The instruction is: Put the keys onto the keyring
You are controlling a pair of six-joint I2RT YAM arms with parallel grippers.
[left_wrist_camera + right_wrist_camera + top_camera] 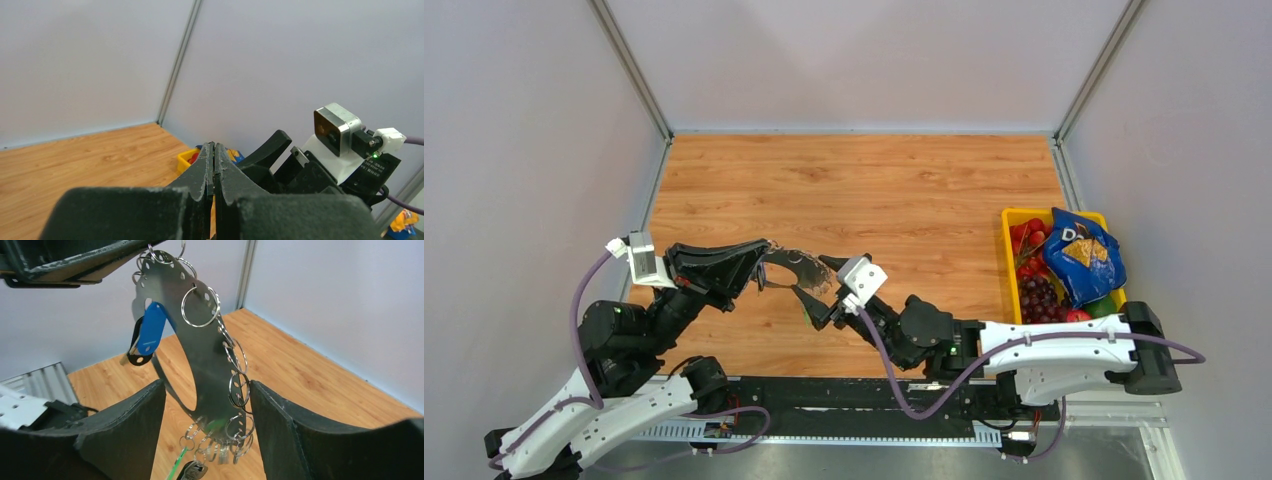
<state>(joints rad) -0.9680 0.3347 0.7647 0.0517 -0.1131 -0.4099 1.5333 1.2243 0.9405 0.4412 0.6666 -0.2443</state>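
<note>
The keyring (pixel 202 357), a ring-fringed crescent, is hanging mid-frame in the right wrist view, with a blue-tagged key (pixel 150 330) dangling from it. The left gripper (pixel 762 262) is pinching its top edge, evidently presenting it aloft. The right gripper (pixel 207 390) is straddling its lower end, jaws wide apart.

Open table (pixel 874 190) lies from 10 through 12 to 2 o'clock of the keyring (pixel 796 265). At 3 o'clock, a yellow bin (pixel 1014 215) holding fruit and a blue chip bag (pixel 1079 255) blocks the right edge. The left gripper (pixel 764 252) at 9 o'clock and the right gripper (pixel 816 278) at 5 o'clock obstruct the near side.
</note>
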